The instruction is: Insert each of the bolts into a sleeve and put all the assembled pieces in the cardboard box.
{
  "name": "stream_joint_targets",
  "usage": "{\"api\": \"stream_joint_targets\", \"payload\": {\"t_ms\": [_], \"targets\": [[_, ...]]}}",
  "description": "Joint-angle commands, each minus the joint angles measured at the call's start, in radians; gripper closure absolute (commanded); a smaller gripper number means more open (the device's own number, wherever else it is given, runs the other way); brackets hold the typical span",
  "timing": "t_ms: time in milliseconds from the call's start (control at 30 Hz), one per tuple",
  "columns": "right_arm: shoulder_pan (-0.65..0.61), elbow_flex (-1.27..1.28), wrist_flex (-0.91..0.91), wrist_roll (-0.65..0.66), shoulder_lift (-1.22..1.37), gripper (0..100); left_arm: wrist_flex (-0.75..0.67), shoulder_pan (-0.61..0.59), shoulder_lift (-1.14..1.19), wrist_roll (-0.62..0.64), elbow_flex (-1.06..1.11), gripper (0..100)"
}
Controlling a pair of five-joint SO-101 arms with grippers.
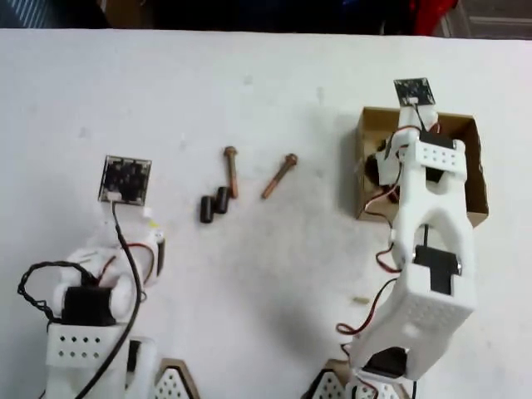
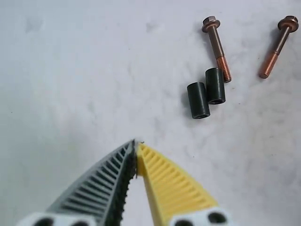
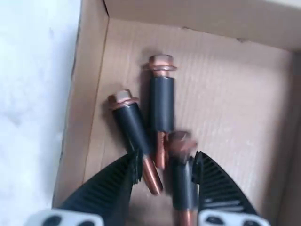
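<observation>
Two copper bolts [image 1: 230, 170] [image 1: 280, 175] lie bare on the white table, with two black sleeves [image 1: 206, 209] [image 1: 222, 199] side by side just in front of them. In the left wrist view the bolts [image 2: 217, 47] [image 2: 277, 46] and sleeves [image 2: 198, 100] [image 2: 215, 85] lie ahead of my left gripper [image 2: 136, 143], which is shut on nothing. My right gripper [image 3: 164, 165] hangs open inside the cardboard box [image 3: 89, 94]. Two sleeved bolts [image 3: 162, 101] [image 3: 134, 129] lie on the box floor. A third sleeved bolt [image 3: 182, 176] sits between the spread fingers, close to one of them.
The cardboard box [image 1: 480, 166] stands at the right of the table, with the right arm [image 1: 428, 241] stretched over it. The left arm [image 1: 91, 316] is folded at the near left corner. The table's far edge runs along the back.
</observation>
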Motion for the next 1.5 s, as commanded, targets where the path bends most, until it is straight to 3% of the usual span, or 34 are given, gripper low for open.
{"api": "stream_joint_targets", "payload": {"t_ms": [0, 633, 1167, 1333, 1467], "targets": [[-0.035, -0.235, 0.027, 0.018, -0.234, 85.0, -0.031, -0.002, -0.01, -0.009, 0.009, 98], [-0.222, -0.233, 0.317, 0.02, -0.679, 85.1, -0.026, -0.004, -0.01, -0.009, 0.008, 98], [-0.236, -0.233, 0.432, 0.018, -0.73, 85.1, -0.026, -0.002, -0.01, -0.009, 0.009, 98], [-0.236, -0.233, 0.429, 0.017, -0.73, 97.8, -0.026, -0.002, -0.01, -0.009, 0.009, 98], [-0.236, -0.233, 0.427, 0.017, -0.73, 95.8, -0.026, -0.002, -0.01, -0.009, 0.009, 98]]}}
